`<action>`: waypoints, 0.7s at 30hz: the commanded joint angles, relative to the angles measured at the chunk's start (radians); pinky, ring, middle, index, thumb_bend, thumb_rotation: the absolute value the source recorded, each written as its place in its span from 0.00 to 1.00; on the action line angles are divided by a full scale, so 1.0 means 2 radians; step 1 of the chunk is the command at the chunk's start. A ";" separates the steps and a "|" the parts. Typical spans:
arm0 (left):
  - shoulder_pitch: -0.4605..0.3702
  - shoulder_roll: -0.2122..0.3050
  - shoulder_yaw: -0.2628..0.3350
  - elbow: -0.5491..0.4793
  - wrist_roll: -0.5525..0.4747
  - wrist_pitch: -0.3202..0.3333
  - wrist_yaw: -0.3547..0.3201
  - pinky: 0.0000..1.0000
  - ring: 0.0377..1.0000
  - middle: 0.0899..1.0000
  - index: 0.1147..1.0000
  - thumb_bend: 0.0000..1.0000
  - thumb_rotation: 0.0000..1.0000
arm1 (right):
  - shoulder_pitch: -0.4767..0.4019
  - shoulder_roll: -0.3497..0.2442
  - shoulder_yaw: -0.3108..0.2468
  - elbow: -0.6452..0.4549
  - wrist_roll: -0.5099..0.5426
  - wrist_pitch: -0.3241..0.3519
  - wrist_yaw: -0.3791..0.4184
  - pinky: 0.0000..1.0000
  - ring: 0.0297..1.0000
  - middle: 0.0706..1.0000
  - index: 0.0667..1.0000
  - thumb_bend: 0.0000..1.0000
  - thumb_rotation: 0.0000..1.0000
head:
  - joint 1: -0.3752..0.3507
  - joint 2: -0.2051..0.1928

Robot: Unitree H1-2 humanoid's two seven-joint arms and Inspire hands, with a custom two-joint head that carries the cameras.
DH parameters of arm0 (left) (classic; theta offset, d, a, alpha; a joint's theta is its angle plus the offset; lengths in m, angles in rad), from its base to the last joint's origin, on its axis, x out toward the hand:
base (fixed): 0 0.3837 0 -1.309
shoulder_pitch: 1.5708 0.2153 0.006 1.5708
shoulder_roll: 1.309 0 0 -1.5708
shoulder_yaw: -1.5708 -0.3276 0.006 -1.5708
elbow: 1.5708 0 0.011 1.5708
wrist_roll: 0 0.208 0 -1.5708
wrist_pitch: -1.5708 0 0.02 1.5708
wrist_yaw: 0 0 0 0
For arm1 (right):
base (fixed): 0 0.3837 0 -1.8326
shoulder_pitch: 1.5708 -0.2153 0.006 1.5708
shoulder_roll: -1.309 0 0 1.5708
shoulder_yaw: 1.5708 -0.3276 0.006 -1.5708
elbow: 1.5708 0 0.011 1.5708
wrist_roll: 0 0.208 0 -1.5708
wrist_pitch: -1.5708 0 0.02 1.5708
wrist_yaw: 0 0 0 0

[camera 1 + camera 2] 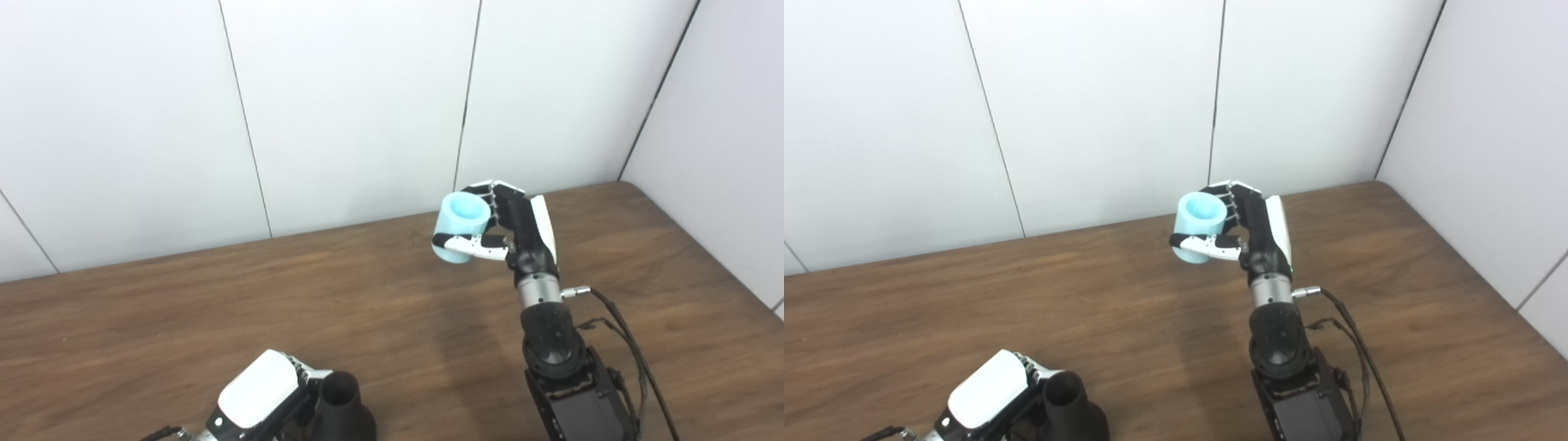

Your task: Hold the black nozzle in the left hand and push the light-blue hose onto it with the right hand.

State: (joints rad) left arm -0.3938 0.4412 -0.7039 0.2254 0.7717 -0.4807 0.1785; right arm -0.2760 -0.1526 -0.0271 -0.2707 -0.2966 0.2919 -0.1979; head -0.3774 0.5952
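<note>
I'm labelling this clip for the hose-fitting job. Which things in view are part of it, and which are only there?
Part of the job:
- black nozzle, gripped by the left hand
- light-blue hose, gripped by the right hand, lifted off the table, apart from the nozzle

Only there:
- wooden table
- white wall panels
- arm cable
</note>
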 commanded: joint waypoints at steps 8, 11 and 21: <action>0.031 -0.029 0.009 0.005 0.043 0.018 -0.049 0.20 0.22 0.33 0.42 0.52 0.00 | 0.029 -0.003 0.024 -0.096 0.010 -0.020 0.067 0.34 0.41 0.43 0.49 0.52 0.00 | 0.076 0.010; 0.032 -0.038 0.011 0.007 0.053 0.021 -0.046 0.20 0.22 0.32 0.42 0.52 0.00 | 0.037 -0.002 0.029 -0.118 0.021 -0.022 0.086 0.34 0.40 0.43 0.49 0.52 0.00 | 0.098 0.010; 0.030 -0.063 0.019 0.029 0.070 0.038 -0.043 0.17 0.20 0.41 0.41 0.52 0.00 | 0.060 -0.009 0.057 -0.157 0.010 -0.050 0.124 0.28 0.37 0.44 0.51 0.51 0.00 | 0.134 0.010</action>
State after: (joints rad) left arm -0.3693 0.3469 -0.6364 0.2275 0.8666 -0.4453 0.1397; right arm -0.1343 -0.1599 0.0854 -0.5394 -0.2732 0.2525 0.0436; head -0.1089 0.6151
